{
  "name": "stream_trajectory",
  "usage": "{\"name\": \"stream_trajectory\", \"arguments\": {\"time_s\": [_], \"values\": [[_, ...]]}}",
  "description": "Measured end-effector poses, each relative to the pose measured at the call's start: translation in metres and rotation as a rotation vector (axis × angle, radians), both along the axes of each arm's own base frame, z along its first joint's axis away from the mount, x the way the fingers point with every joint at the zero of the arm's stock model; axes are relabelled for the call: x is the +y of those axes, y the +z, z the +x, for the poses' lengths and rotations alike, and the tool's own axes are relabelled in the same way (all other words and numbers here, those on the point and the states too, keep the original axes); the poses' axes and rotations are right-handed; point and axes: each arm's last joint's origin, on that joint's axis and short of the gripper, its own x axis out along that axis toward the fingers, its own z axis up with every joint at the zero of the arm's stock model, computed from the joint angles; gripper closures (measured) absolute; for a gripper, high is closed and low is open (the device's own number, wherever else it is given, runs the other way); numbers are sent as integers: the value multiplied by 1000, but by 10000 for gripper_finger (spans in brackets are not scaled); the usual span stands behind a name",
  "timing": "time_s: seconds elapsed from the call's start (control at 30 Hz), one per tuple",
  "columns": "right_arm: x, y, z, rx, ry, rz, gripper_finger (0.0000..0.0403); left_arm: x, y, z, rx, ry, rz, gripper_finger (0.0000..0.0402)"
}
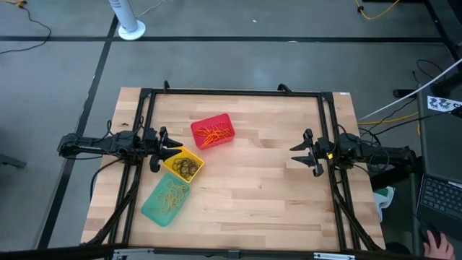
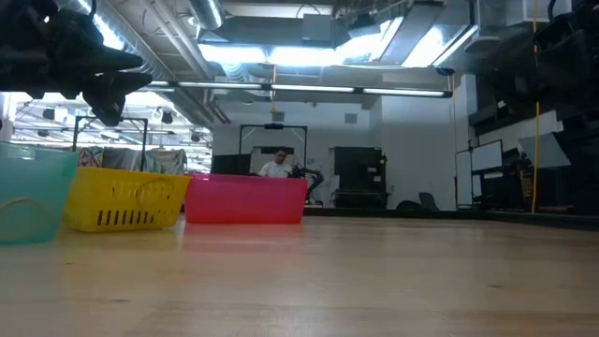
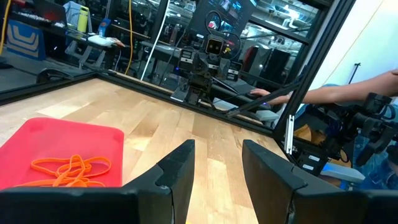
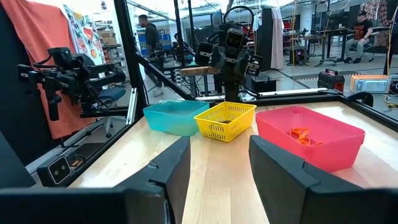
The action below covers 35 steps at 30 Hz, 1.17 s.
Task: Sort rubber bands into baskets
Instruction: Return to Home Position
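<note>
1. Left gripper (image 1: 163,149) hovers at the left edge of the table (image 1: 260,188), fingers apart, just beside the yellow basket (image 1: 196,156).
2. Right gripper (image 1: 297,154) sits opposite (fingers likewise apart).
3. Orange rubber bands (image 1: 214,135) lie in the red basket (image 1: 216,118), dark ones (image 1: 188,168) in the yellow, and seemingly yellowish ones (image 1: 172,193) in the teal basket (image 1: 153,211).

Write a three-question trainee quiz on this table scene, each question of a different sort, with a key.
1. True or false: the red basket holds orange rubber bands.
2. Which basket lies closest to the left tool: A red, B yellow, C teal?
3. Fill in: the right tool is empty and its jaws stand ____.
Key: 1 true. 2 B, the yellow basket. 3 open.
</note>
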Motion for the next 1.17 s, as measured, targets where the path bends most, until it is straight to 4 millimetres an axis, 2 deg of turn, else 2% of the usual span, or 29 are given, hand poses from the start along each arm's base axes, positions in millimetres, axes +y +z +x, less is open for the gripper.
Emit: {"name": "stream_trajectory", "arguments": {"time_s": [1.17], "values": [[-1, 0, 0, 1, -40, 2, 237, 0, 0, 0, 0, 0, 0, 270]]}}
